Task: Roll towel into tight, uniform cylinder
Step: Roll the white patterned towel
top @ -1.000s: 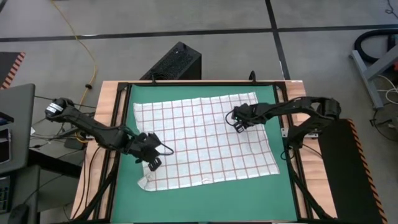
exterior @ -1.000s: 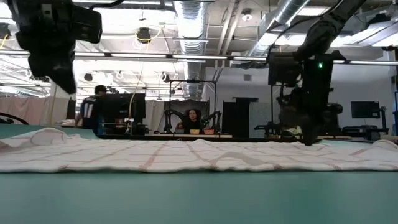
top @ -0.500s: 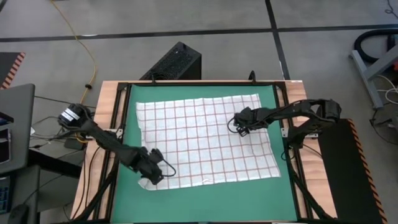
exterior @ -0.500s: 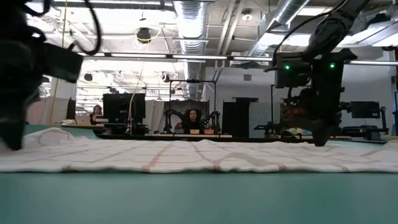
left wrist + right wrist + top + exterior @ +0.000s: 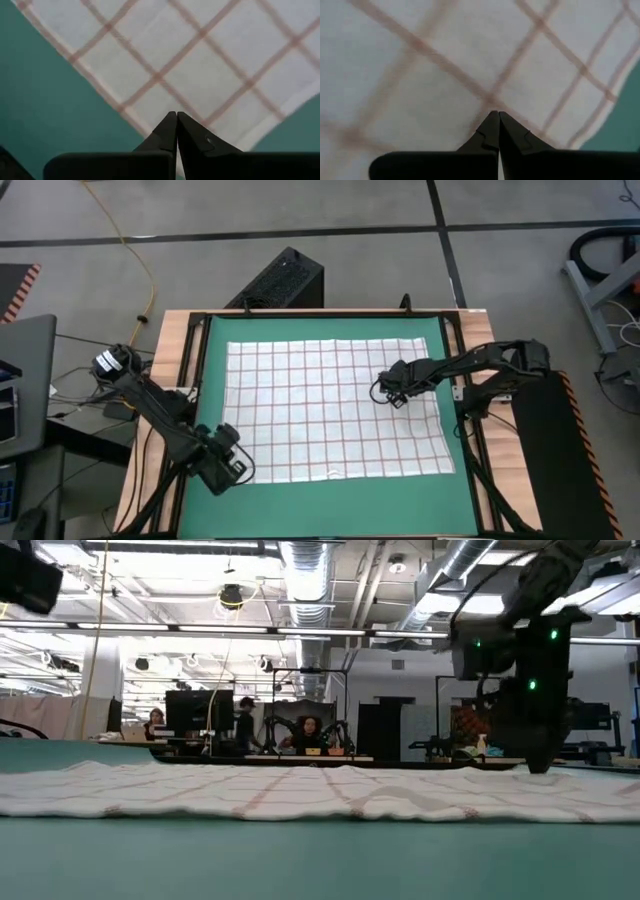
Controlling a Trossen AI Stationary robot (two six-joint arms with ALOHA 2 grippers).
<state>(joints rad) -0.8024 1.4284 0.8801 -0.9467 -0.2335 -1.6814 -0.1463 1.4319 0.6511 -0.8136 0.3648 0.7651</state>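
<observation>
Green mat (image 5: 320, 498) holds the flat towel (image 5: 330, 410).

A white towel (image 5: 335, 408) gridded with thin red-brown lines lies on a green mat (image 5: 330, 500).

1. One towel (image 5: 335, 408), white with a red-brown grid, lying spread flat.
2. One green mat (image 5: 330, 498) beneath it.
3. One wooden table (image 5: 170, 345) bearing the mat.
4. Two dark robot arms: one left gripper (image 5: 228, 467) and one right gripper (image 5: 392, 391), each with its two fingers pressed together.
5. One black box (image 5: 280, 280) on the floor beyond the table.
6. One yellow cable (image 5: 140, 265) across the floor.
7. Three people (image 5: 310, 730) in the room behind, seen in the low view.
</observation>
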